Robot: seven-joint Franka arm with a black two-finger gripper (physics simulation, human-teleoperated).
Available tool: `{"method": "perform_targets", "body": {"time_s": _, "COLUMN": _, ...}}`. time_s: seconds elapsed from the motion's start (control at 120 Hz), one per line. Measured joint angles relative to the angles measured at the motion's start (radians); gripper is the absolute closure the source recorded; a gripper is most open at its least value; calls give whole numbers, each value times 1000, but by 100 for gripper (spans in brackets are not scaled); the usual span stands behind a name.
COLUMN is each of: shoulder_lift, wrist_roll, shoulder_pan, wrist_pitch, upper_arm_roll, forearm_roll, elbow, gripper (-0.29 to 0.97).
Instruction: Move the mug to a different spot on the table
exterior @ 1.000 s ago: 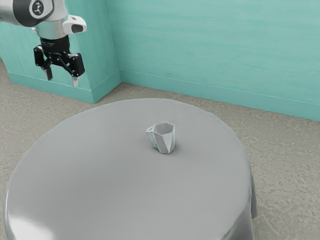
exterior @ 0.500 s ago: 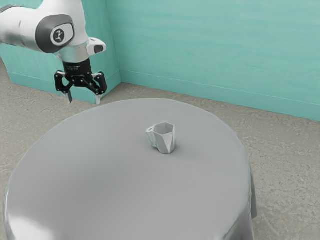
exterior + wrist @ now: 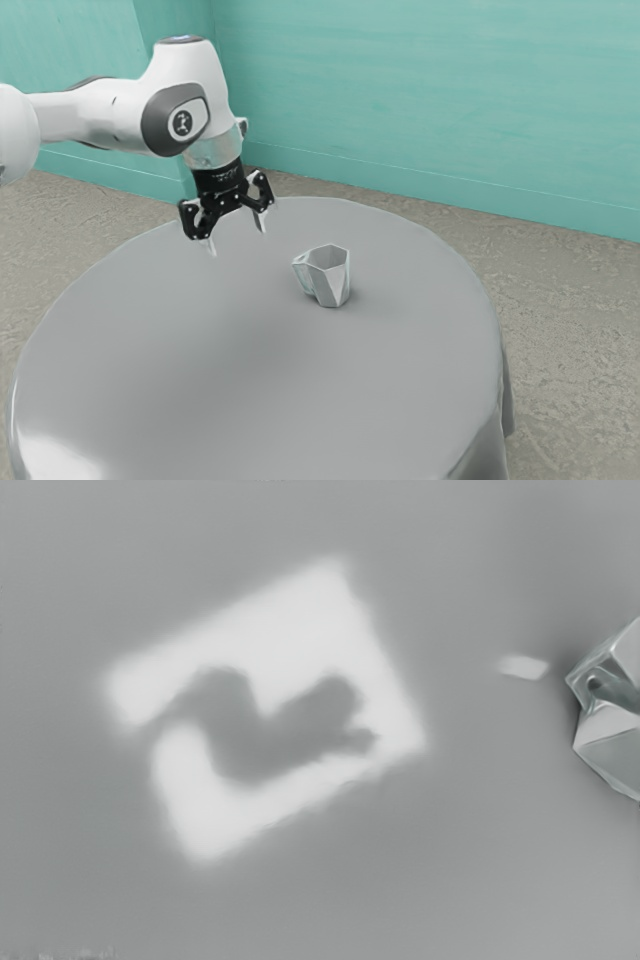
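The jaws stand open and empty. The gripper (image 3: pixel 236 232) hangs above the table (image 3: pixel 150 380), apart from the mug (image 3: pixel 324 276), on the exterior view's left of it. The mug stands upright near the table's middle, mouth up, handle toward the exterior view's left. It is faceted, angular and pale grey. The table is round, draped in smooth grey cloth.
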Motion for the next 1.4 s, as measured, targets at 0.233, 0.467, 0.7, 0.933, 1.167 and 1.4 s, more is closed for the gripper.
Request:
{"method": "perform_targets", "body": {"time_s": 0.233, "shoulder_lift": 98, "wrist_roll": -168, "shoulder_pan": 66, "wrist_pitch": -11, "upper_arm_roll": -13, "forearm_roll": -61, "elbow": 76, "gripper": 0}}
{"method": "perform_targets", "body": {"time_s": 0.467, "shoulder_lift": 176, "wrist_roll": -299, "shoulder_pan": 62, "wrist_pitch": -39, "upper_arm_roll": -10, "forearm_roll": -123, "elbow": 161, "gripper": 0}}
{"method": "perform_targets", "body": {"time_s": 0.7, "shoulder_lift": 275, "wrist_roll": -404, "shoulder_pan": 65, "wrist_pitch": -41, "upper_arm_roll": -9, "forearm_roll": -138, "elbow": 221, "gripper": 0}}
{"method": "perform_targets", "body": {"time_s": 0.933, "shoulder_lift": 342, "wrist_roll": -475, "shoulder_pan": 64, "wrist_pitch": -21, "upper_arm_roll": -11, "forearm_roll": -145, "elbow": 268, "gripper": 0}}
{"method": "perform_targets", "body": {"time_s": 1.167, "shoulder_lift": 437, "wrist_roll": -525, "shoulder_pan": 67, "wrist_pitch": -8, "upper_arm_roll": -15, "forearm_roll": -150, "elbow": 355, "gripper": 0}}
{"method": "perform_targets", "body": {"time_s": 1.4, "shoulder_lift": 498, "wrist_roll": -571, "shoulder_pan": 88, "wrist_pitch": -3, "upper_arm_roll": -37, "forearm_roll": -157, "elbow": 425, "gripper": 0}}
